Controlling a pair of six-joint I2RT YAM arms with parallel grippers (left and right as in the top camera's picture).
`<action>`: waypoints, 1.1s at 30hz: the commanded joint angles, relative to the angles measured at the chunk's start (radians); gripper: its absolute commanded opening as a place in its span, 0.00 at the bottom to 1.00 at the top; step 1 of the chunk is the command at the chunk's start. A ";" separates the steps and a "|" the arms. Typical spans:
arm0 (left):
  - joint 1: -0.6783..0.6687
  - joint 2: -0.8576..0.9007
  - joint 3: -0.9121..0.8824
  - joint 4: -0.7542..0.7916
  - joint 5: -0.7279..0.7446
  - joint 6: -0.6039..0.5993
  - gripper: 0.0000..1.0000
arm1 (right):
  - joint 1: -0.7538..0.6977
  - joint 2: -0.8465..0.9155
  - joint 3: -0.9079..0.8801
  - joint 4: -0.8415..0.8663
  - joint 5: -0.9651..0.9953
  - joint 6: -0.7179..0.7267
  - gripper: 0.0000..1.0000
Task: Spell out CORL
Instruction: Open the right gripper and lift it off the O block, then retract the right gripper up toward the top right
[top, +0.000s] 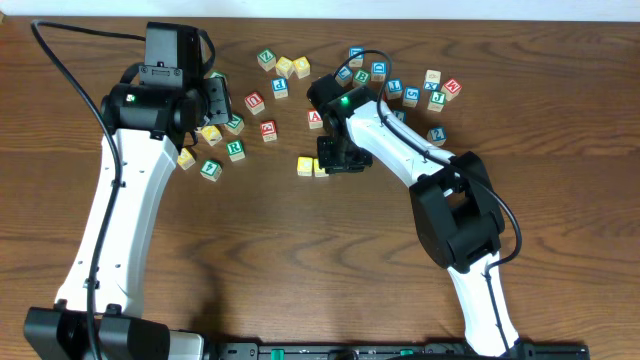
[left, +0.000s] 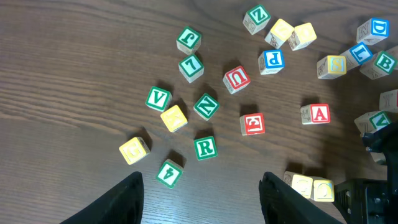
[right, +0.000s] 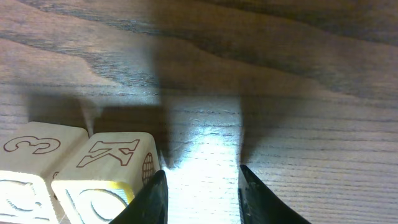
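Currently: two yellow-topped cubes sit side by side, touching, at mid-counter. I judge them to be the C and O, so R is the letter due next. The green R cube lies left of centre, flat on the wood with a small gap all round. The blue L cube is far right, beyond the red A cube.

To do the step well:
- Come straight down over the R with the jaws spanning two opposite side faces.
- Avoid clipping the green-marked cube just near-left of it.
- Set the R just right of the pair, in line, letter up.

Left gripper: hovers above the R's neighbourhood, jaws wide apart, nothing between them.

Right gripper: low over the counter just right of the pair, jaws partly apart, only bare wood between. One jaw is against or just beside the nearer yellow-topped cube; I cannot tell which.
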 joint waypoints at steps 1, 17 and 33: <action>0.003 0.010 0.005 -0.003 -0.002 -0.002 0.59 | -0.001 -0.029 0.008 -0.013 -0.009 0.011 0.33; 0.003 0.010 0.005 -0.003 -0.002 -0.002 0.59 | -0.016 -0.082 0.149 -0.140 0.038 -0.066 0.35; 0.003 0.013 0.006 0.043 -0.014 -0.052 0.59 | -0.108 -0.087 0.368 -0.266 0.040 -0.117 0.42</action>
